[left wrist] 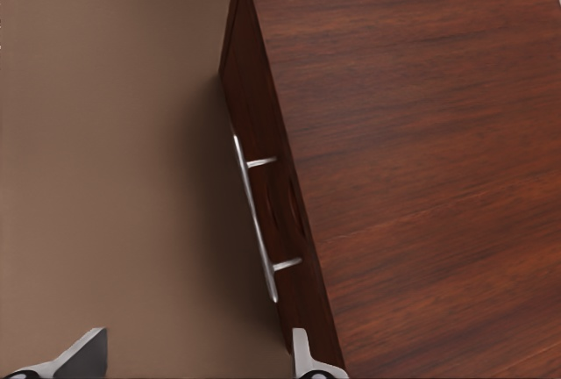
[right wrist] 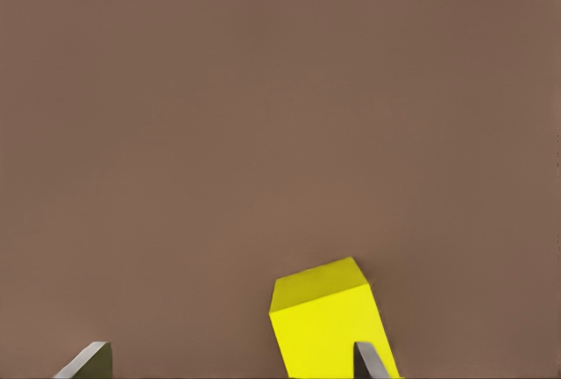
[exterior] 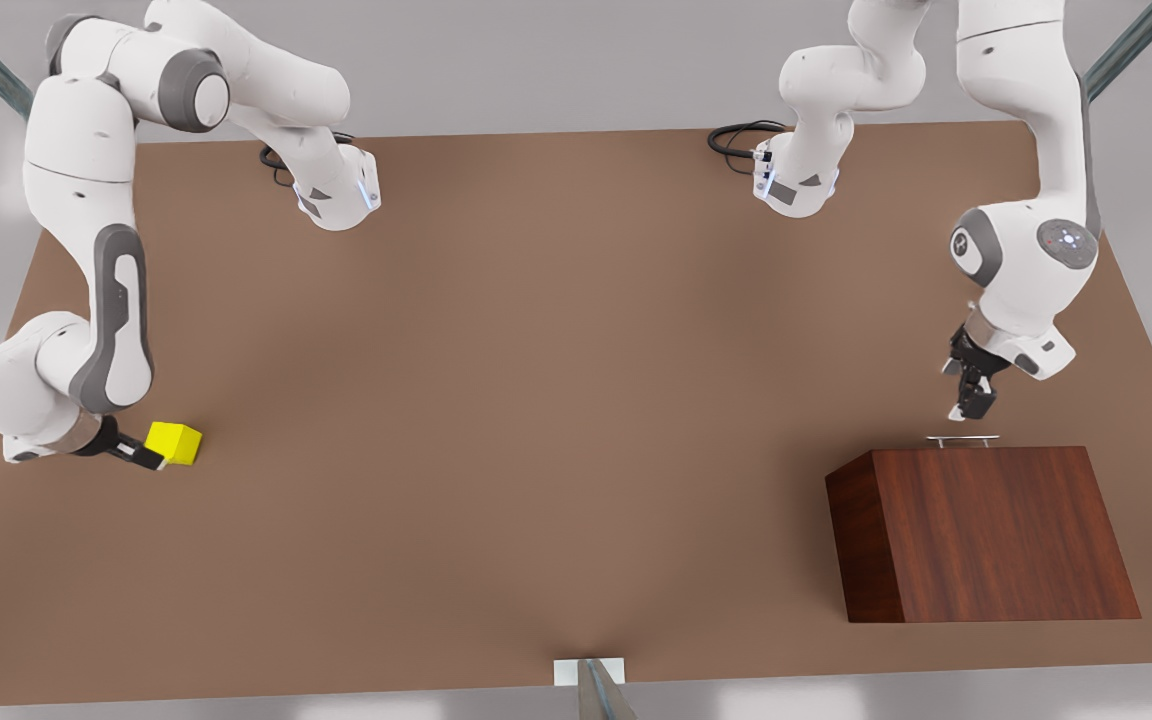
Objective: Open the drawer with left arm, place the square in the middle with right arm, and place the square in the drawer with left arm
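Note:
The yellow square [exterior: 174,442] lies on the table at the front view's left and looks tilted in the right wrist view [right wrist: 326,326]. My right gripper [exterior: 150,455] is low beside it and open; the square sits off-centre between the fingers, against one fingertip [right wrist: 369,361]. At the front view's right the drawer is closed inside the wooden box [exterior: 986,530], with its silver bar handle [exterior: 962,439] facing the arm. My left gripper [exterior: 972,398] hovers just above that handle [left wrist: 255,221], open, with nothing between its fingertips [left wrist: 86,354]. The middle [exterior: 536,400] is bare brown tabletop.
Both arm bases [exterior: 336,190] [exterior: 796,180] stand at the table's far edge with black cables [exterior: 736,135] beside them. A small white bracket [exterior: 588,672] sits at the near edge. The box takes up the near corner at the front view's right.

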Controlling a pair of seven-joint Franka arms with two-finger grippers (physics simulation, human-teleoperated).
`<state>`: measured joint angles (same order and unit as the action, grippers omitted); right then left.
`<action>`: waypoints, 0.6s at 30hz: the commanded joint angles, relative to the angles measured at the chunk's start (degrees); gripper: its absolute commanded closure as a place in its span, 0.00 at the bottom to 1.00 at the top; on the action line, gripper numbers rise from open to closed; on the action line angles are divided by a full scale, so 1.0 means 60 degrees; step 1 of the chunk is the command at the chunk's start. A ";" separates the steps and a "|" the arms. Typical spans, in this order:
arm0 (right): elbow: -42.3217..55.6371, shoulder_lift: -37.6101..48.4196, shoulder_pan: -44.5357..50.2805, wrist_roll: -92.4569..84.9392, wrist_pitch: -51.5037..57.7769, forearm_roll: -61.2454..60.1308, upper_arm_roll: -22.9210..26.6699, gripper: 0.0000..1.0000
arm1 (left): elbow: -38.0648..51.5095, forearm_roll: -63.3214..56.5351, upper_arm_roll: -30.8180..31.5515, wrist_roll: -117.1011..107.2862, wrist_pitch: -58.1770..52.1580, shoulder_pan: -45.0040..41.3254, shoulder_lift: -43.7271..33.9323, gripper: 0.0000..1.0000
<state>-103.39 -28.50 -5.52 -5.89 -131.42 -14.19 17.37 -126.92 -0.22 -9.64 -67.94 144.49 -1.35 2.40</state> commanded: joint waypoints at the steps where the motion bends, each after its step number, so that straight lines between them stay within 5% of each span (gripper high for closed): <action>1: 0.0004 -0.0097 -0.0002 -0.0146 -0.0040 -0.0023 0.0078 0.00 | 0.0000 0.0008 -0.0004 0.0014 0.0015 -0.0112 0.0025 0.00; 18: -0.2105 0.0151 -0.0237 -0.2124 -0.2237 -0.0184 0.0137 0.00 | 0.0030 0.0052 -0.0238 0.0029 0.1553 0.0562 0.1387 0.00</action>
<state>-116.02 -27.75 -7.03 -18.63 -144.89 -15.29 18.19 -126.74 0.05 -11.07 -67.75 154.13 2.02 10.94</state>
